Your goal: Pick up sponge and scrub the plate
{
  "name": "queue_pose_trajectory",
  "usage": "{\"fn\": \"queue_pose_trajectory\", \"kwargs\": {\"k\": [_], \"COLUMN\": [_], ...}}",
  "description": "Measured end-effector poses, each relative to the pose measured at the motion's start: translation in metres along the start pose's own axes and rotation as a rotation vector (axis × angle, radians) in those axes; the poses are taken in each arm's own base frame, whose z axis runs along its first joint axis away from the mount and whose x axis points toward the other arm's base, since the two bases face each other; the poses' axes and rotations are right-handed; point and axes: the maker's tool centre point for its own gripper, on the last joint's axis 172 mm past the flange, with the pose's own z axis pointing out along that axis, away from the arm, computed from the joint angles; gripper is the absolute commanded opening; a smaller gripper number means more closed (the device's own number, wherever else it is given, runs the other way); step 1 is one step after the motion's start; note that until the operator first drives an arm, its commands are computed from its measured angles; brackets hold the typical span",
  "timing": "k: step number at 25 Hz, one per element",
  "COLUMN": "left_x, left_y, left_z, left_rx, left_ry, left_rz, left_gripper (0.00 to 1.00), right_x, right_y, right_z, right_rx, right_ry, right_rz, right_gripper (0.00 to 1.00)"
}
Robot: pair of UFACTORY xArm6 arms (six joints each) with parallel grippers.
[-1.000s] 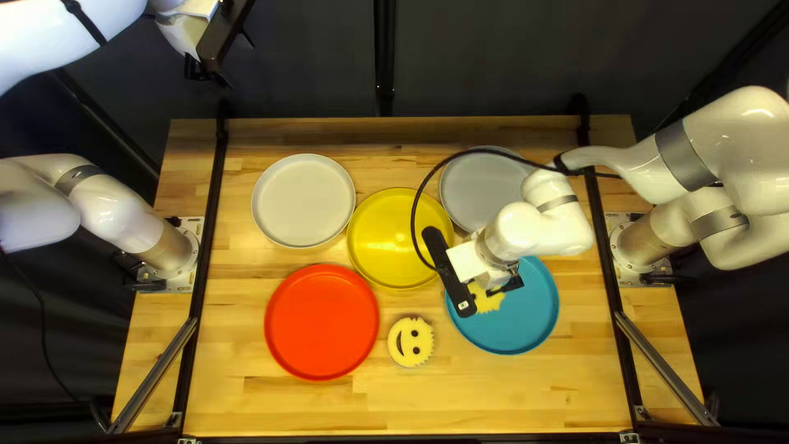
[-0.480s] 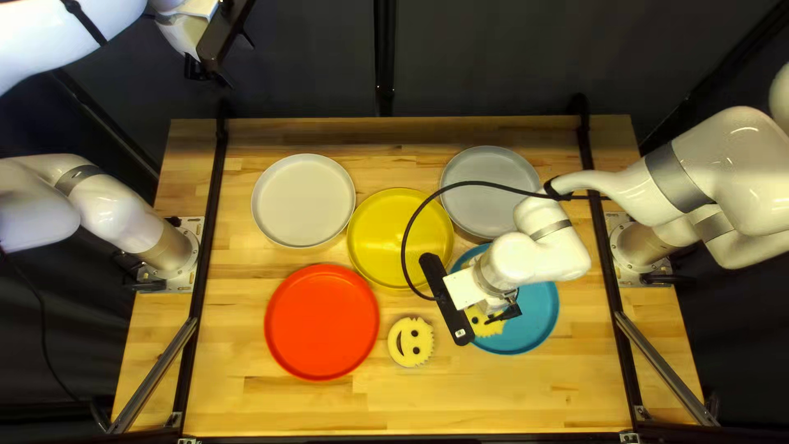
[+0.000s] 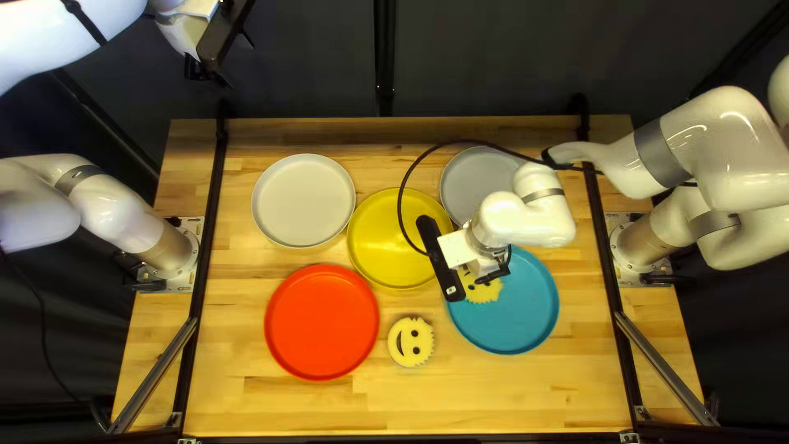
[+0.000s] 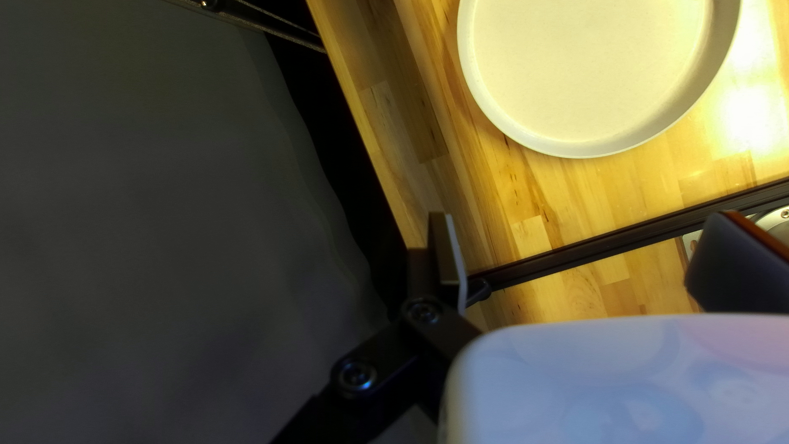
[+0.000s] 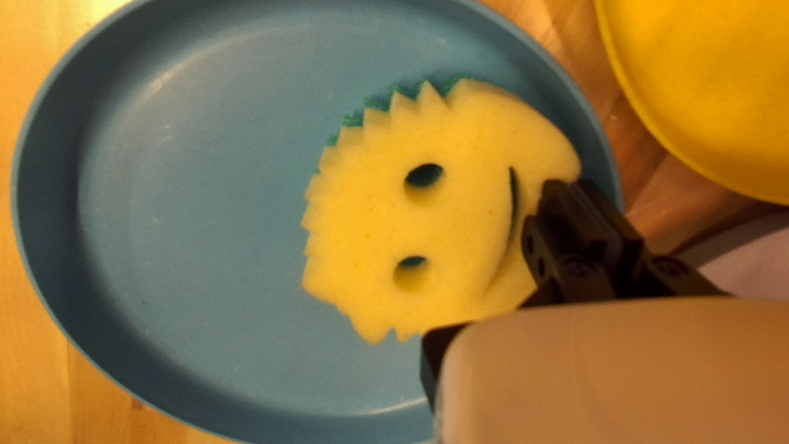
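Scrubbing, it seems: the right gripper, nearly closed, pinches the smiling sponge — foam beneath and ahead, on the blue plate. Next — sweep it across, gently pressed. The left gripper hangs wide, empty.

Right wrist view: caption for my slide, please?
Right gripper holding the sponge in the blue plate, near the yellow plate.

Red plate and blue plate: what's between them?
A yellow smiley-face sponge lies between the red plate and the blue plate; the top left view shows it.
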Motion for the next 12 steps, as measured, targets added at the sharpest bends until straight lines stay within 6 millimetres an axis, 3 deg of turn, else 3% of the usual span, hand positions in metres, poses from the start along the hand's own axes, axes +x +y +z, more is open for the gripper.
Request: {"fn": "queue_pose_trajectory", "kwargs": {"k": [3,12], "left_x": [0.0,0.0], "left_y": [0.0,0.0], "left_z": [0.0,0.0], "left_rx": [0.0,0.0], "left_ry": [0.0,0.0], "left_rz": [0.0,0.0], "left_gripper": [1.0,1.0], "right_x": [-0.003,0.014], "right_y": [-0.006,-0.054], "right_z": [-0.002,-0.002], "right_rx": [-0.003,-0.027], "right_ry": [-0.002,0.006], "right_rz": [0.008,-0.028], "right_gripper": [0.0,0.0]}}
